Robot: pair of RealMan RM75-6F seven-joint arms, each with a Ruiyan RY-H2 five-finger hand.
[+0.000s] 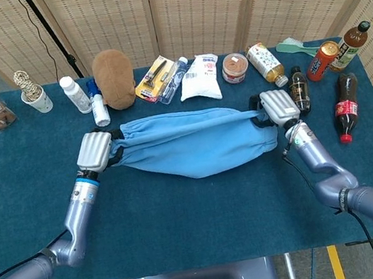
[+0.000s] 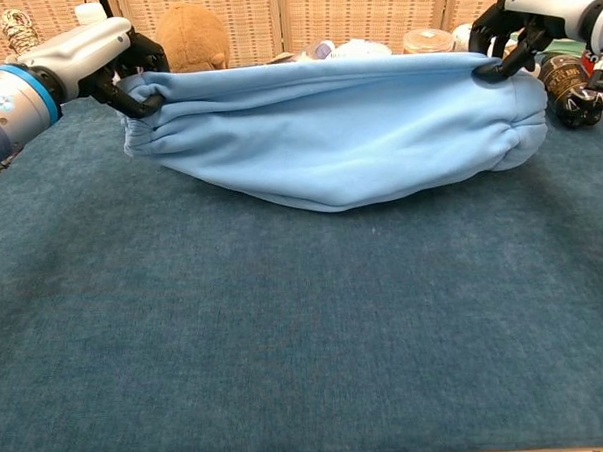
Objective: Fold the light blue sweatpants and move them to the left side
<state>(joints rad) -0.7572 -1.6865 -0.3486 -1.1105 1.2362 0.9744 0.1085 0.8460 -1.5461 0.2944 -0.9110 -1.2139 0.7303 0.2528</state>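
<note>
Across the middle of the blue table (image 1: 33,208), the light blue sweatpants (image 1: 195,145) hang stretched between the two hands, their long axis running left to right, parallel to the table's near edge. In the chest view the upper edge (image 2: 315,70) is pulled taut and nearly level while the rest of the cloth sags in a belly below it, seemingly touching the table, though that contact cannot be read for certain.

Each hand is closed on one end of that upper edge: the left hand (image 1: 95,151) grips the bunched left end, and the right hand (image 1: 278,108) grips the right end, dark fingers (image 2: 493,37) curled over the fabric. Neither hand is nearer the garment than the other; both sit at its extremes.

Since the destination lies to the left, along the garment's own long axis, the left hand is already on the side where the pants must end up, but for now both ends are travelling together toward the back of the table.

Behind the cloth stands a row of clutter: a brown plush toy (image 1: 112,69), a white bottle (image 1: 76,93), a white pouch (image 1: 200,78), a jar (image 1: 235,67) and dark drink bottles (image 1: 298,89) just beside the right hand, which is the nearest thing likely to be knocked.
</note>
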